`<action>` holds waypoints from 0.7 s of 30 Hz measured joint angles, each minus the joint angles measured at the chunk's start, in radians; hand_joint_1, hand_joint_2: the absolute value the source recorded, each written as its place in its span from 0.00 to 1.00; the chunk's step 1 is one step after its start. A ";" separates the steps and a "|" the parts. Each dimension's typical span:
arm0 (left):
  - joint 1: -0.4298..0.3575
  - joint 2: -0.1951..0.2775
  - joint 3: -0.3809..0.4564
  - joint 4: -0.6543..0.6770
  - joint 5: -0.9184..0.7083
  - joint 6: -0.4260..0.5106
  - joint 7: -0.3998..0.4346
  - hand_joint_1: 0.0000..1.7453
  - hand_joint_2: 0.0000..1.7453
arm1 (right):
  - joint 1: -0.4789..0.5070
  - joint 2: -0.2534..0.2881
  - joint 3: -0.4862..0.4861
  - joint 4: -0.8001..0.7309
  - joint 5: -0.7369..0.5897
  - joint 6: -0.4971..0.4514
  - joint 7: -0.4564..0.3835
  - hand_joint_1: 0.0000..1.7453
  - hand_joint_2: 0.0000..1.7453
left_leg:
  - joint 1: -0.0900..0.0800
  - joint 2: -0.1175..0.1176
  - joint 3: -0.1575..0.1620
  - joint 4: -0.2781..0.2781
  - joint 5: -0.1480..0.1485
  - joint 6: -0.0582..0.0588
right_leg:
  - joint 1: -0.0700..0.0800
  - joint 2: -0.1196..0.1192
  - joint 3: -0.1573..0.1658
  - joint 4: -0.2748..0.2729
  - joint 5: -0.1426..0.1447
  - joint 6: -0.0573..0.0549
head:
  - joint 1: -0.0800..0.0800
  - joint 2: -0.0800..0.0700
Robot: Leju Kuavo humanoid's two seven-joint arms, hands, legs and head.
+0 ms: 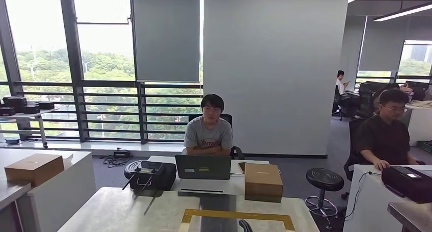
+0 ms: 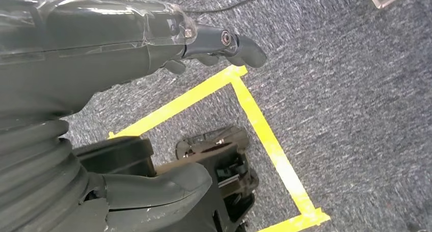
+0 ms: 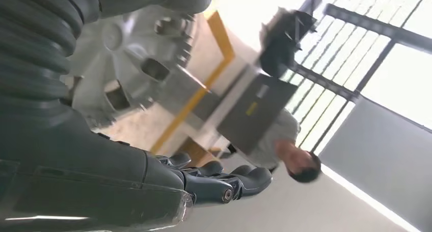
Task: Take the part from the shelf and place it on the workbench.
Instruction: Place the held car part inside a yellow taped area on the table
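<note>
Right hand [image 3: 127,160] looks clamped on the part [image 3: 127,63]. The pale silver disc with cut-out holes sits against the palm, between the thick thumb and the darker fingers [image 3: 239,178]. Where the fingertips meet its rim is hidden, so the hold is a judgement.

In the head view the tabletop [image 1: 117,211] lies straight ahead and close. Its near middle is marked by a yellow tape frame [image 1: 237,215]. Farther back stand a laptop [image 1: 203,167] and, to its right, a cardboard box [image 1: 263,182], with a seated person [image 1: 209,132] behind them.

The move turns on this: in the right wrist view the part hangs over the near side of that frame, with one yellow strip running crosswise between it and the laptop. The drop spot therefore seems to lie just below and slightly forward of the disc. The disc has no long axis, and its flat face looks roughly turned to the tabletop, though whether it already touches cannot be told.

Left hand [image 2: 102,63] hangs low over the floor [image 2: 356,89], fingers loosely apart and holding nothing. The right arm is the one placed for the set-down.
</note>
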 joint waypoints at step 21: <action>0.032 0.039 0.037 0.005 0.157 0.000 -0.101 0.00 0.75 | 0.459 -0.251 -0.329 -0.897 -0.411 -0.085 -0.330 0.00 1.00 | 0.000 -0.015 -0.001 0.000 -0.003 0.004 | 0.000 -0.012 0.006 -0.006 -0.005 0.007 | 0.000 0.000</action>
